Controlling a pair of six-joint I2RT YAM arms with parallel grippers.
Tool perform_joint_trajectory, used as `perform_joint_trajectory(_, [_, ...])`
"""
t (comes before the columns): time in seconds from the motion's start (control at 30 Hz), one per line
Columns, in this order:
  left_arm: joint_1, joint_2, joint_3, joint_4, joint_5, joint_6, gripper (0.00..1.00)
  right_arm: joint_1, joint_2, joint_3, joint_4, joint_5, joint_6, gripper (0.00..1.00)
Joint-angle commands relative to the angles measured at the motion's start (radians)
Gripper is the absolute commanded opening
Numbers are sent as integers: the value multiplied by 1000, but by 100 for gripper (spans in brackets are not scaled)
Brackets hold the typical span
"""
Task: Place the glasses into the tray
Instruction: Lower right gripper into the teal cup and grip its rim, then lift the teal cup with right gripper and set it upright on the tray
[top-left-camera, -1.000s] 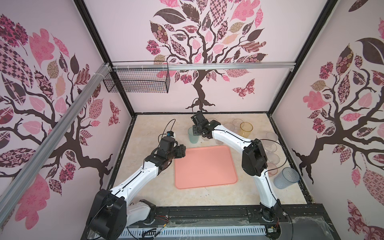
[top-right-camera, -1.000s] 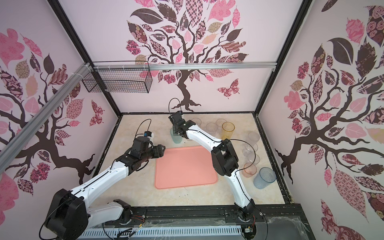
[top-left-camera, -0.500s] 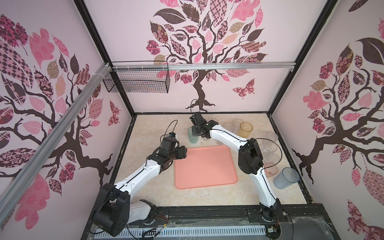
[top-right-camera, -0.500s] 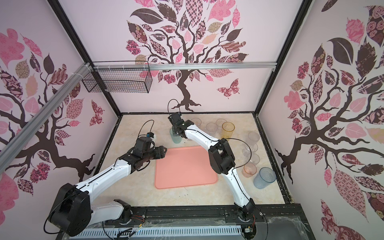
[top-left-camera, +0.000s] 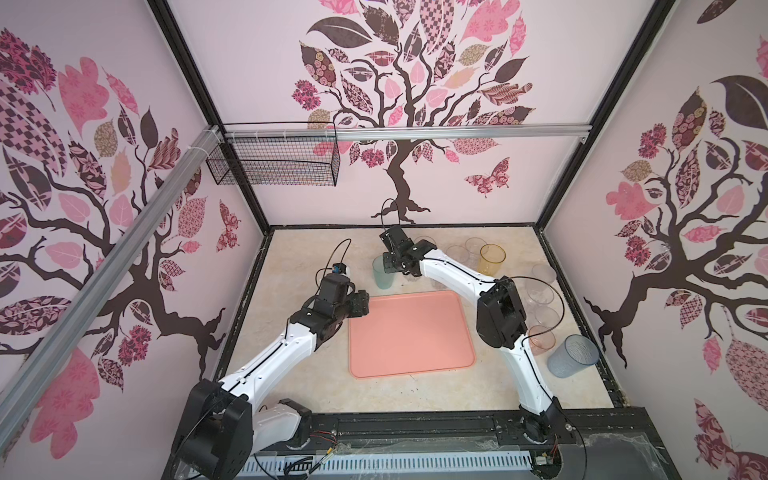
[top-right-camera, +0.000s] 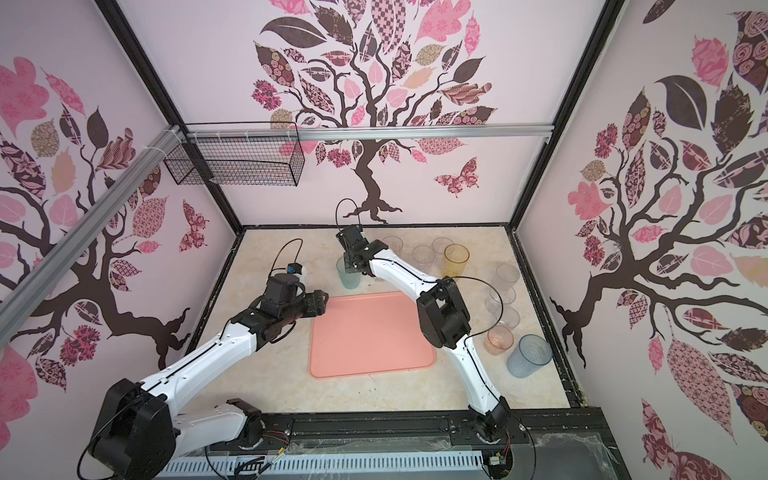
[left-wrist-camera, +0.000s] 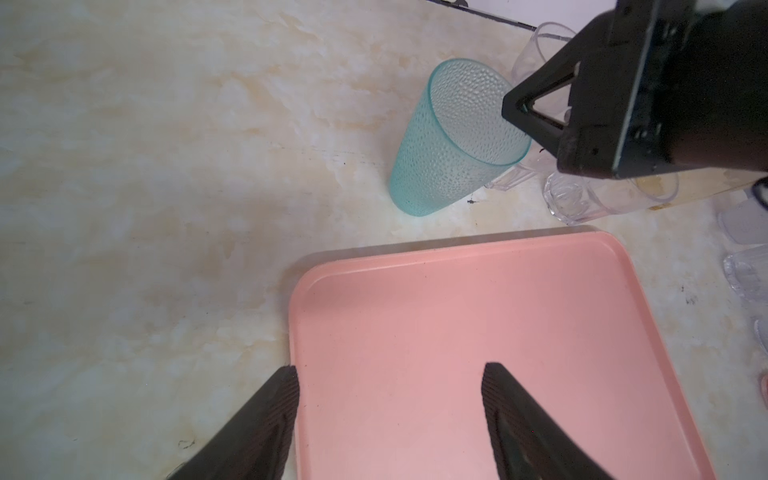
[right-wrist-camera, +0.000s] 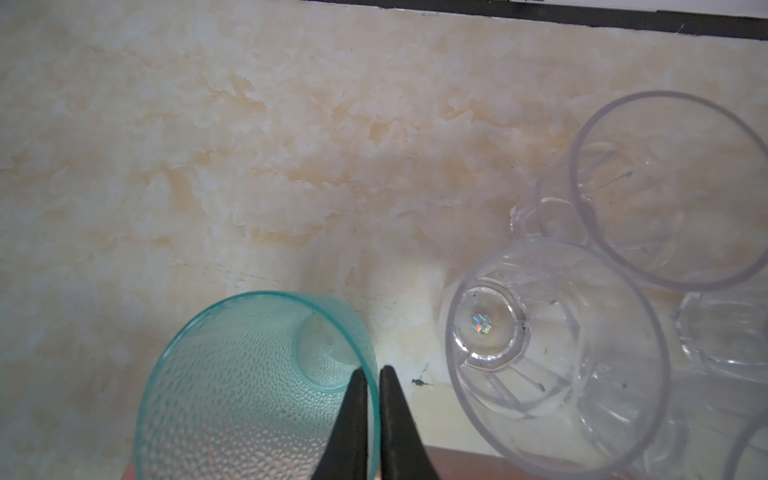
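A tall teal glass (top-left-camera: 382, 274) (top-right-camera: 347, 275) stands on the table just behind the far left corner of the salmon-pink tray (top-left-camera: 409, 332) (top-right-camera: 370, 336) (left-wrist-camera: 498, 332). My right gripper (right-wrist-camera: 372, 370) (top-left-camera: 390, 266) is shut on the teal glass (right-wrist-camera: 249, 395) (left-wrist-camera: 453, 141), pinching its rim wall, one finger inside and one outside. My left gripper (left-wrist-camera: 388, 370) (top-left-camera: 360, 305) hangs open and empty over the tray's left edge. The tray holds nothing. Several clear glasses (right-wrist-camera: 557, 353) (top-left-camera: 538, 291) stand to the right of it.
An amber glass (top-left-camera: 491, 258) stands at the back right. A small pinkish-orange glass (top-left-camera: 540, 338) and a blue glass (top-left-camera: 572, 355) stand by the right wall. A black wire basket (top-left-camera: 274, 162) hangs on the back left rail.
My right gripper's fingers have closed onto the teal glass's rim. The left arm has barely shifted and its gripper stays open.
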Motion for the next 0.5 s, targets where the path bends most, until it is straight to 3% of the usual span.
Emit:
perform_joint_trajectory(0.0, [1,-43,2,-4,-62,17,74,-2,-62,12,-1,-35,27,7])
perform_joint_trajectory(0.2, [16,-130,40,-93,-135,19,74,23,-127,26,-32,-67,46,4])
perform_joint_trajectory(0.47, [162,-242,88,-245,-136,36,74,103,-220,-17,-123,-97,41,2])
